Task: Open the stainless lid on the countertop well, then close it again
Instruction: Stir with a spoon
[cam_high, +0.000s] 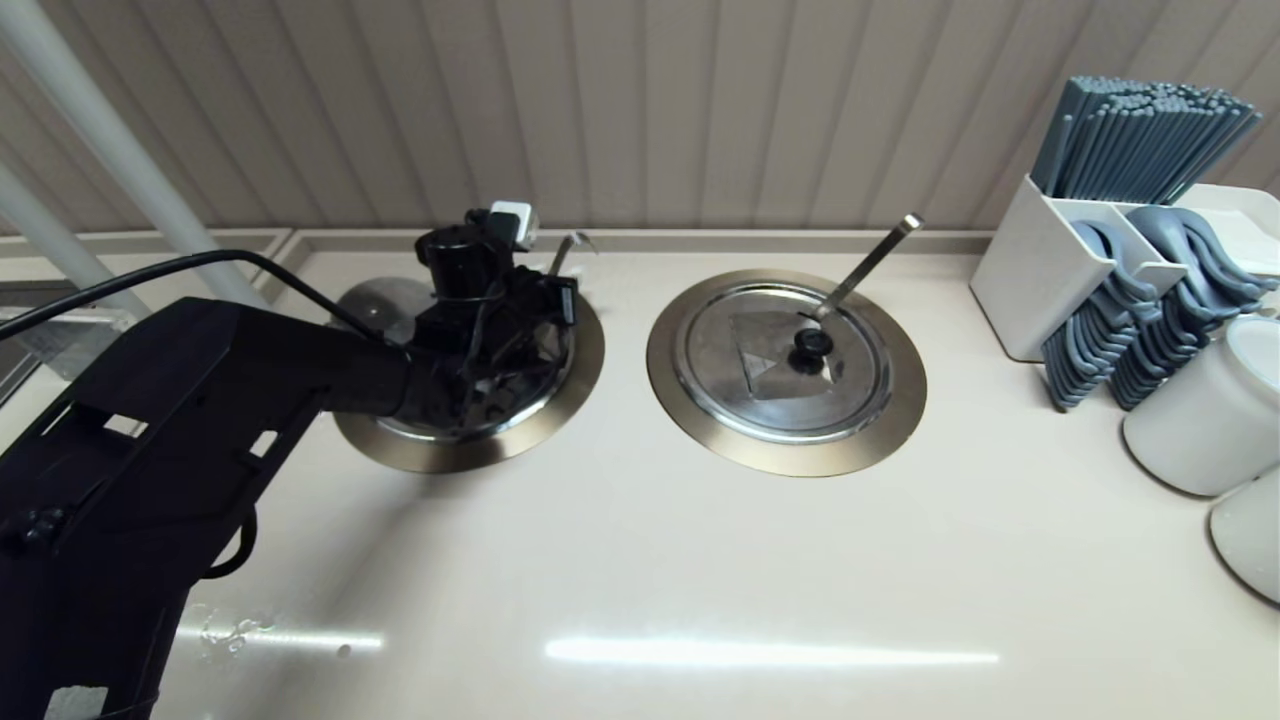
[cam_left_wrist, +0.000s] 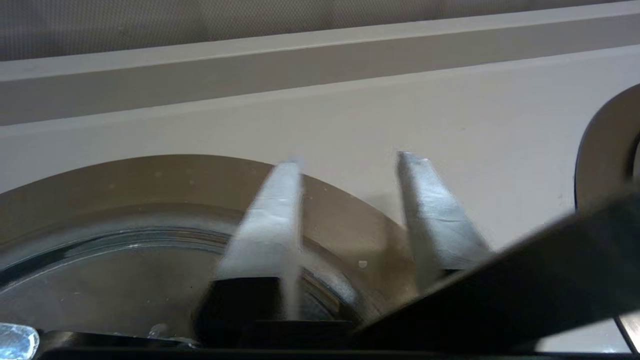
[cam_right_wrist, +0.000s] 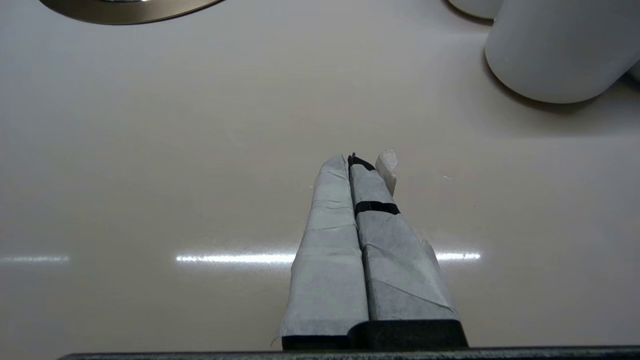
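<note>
My left gripper (cam_high: 535, 315) hovers low over the left countertop well, whose bronze-grey ring (cam_high: 575, 375) shows around it. The arm hides most of the stainless lid (cam_high: 500, 425); only its shiny rim and part of its grey surface show, and its knob is hidden. The thin hook-ended ladle handle (cam_high: 568, 245) sticks up behind the wrist. In the left wrist view the left gripper (cam_left_wrist: 350, 160) is open, nothing between its taped fingers, above the ring (cam_left_wrist: 150, 185) and the lid (cam_left_wrist: 100, 280), which looks seated in the well. My right gripper (cam_right_wrist: 357, 160) is shut and empty over bare counter, out of the head view.
The twin lid (cam_high: 780, 355) with its black knob (cam_high: 812, 345) and straight thick ladle handle (cam_high: 870, 262) sits in the right well. At far right a white caddy (cam_high: 1045, 265) holds chopsticks and spoons, with white cups (cam_high: 1215, 420) beside it. A wall runs close behind both wells.
</note>
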